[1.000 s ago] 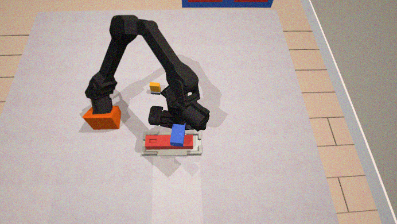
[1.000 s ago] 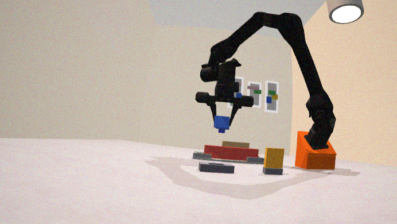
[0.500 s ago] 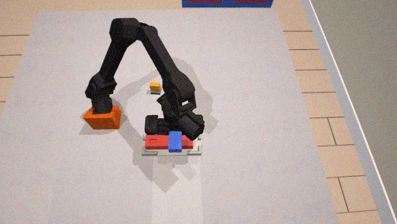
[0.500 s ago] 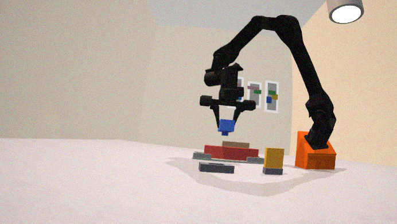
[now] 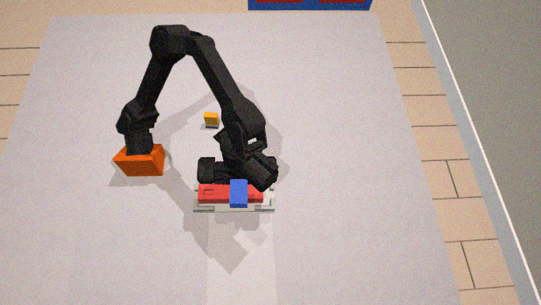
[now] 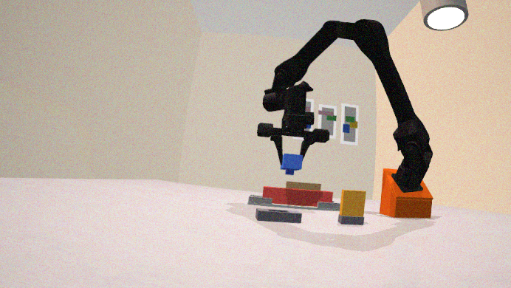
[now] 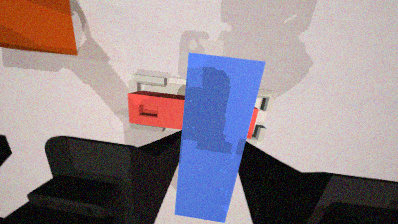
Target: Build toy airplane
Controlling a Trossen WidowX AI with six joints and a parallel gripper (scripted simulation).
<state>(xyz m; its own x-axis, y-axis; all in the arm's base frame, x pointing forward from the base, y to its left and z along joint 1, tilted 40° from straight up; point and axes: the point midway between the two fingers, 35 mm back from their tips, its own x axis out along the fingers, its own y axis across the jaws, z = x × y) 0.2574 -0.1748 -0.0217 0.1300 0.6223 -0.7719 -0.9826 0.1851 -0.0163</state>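
My gripper [image 6: 292,161] [image 7: 209,138] is shut on the blue wing [image 5: 238,193] [image 6: 292,162] [image 7: 207,175], whose tab points down. The wing hangs in the air above the red fuselage [image 5: 216,199] [image 6: 273,196] [image 7: 167,119], crossing over it, with a gap below the tab in the exterior view. The fuselage lies flat in the pale jig cradle [image 5: 234,209] [image 6: 259,201] [image 7: 151,80]. The tail socket [image 5: 208,191] [image 7: 148,111] is empty; the wing socket is hidden under the wing. The yellow tail fin [image 5: 211,118] [image 6: 353,203] stands upright in a small dark holder [image 5: 212,127] [image 6: 351,220].
A dark low holder [image 6: 278,216] stands empty in front of the cradle in the exterior view. The arm's orange base block [image 5: 142,167] [image 6: 413,207] [image 7: 37,30] stands beside the cradle's tail end. A brownish block [image 6: 303,185] shows behind the fuselage.
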